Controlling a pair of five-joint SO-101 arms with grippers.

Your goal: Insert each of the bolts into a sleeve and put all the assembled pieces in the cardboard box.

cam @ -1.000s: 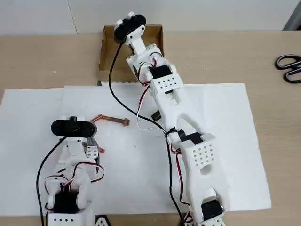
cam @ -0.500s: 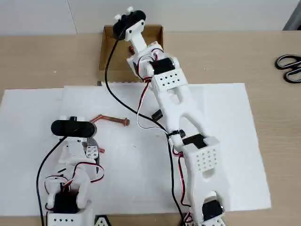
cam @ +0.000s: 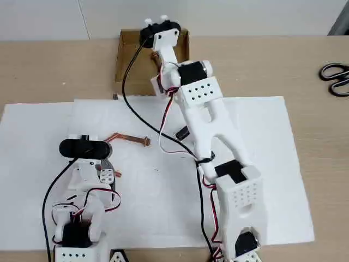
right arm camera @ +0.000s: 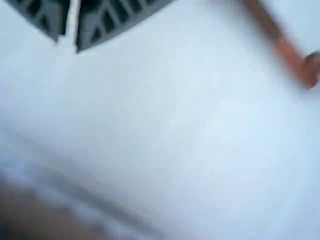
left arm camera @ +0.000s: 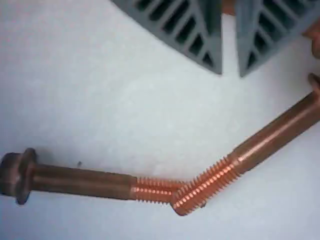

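Status: not done.

Two bolts (cam: 128, 138) lie on the paper (cam: 262, 142), left of centre and well apart from the box (cam: 126, 60) at the far side of the table (cam: 54, 65).

In the left wrist view their threaded tips touch, making a shallow V.
- The headed bolt (left arm camera: 75, 177) shows head, shank and thread, all bare.
- The second bolt (left arm camera: 270, 135) steps up to a thicker smooth body past its thread and runs out of frame. I can't tell whether that is a sleeve or plain shank.

The left arm (cam: 82, 180) is at the near left. The left tool (left arm camera: 230, 70) hangs just on the near side of the V. Its jaws are almost together with a thin gap, nothing is between them, and they do not touch either bolt.

The right arm (cam: 196, 103) stretches far, with its end over the box. The right tool (right arm camera: 67, 42) also has its jaws drawn close with only a slit, and I can see nothing gripped. A blurred copper piece (right arm camera: 280, 42) lies apart from those jaws. I can't tell what it is or whether it sits in the box.

The arm covers part of the box floor, so I can't confirm any delivery.

My read is mid-task at best. What's left:
- The headed bolt needs a sleeve.
- The second bolt needs checking.
- Both need carrying far to the box.
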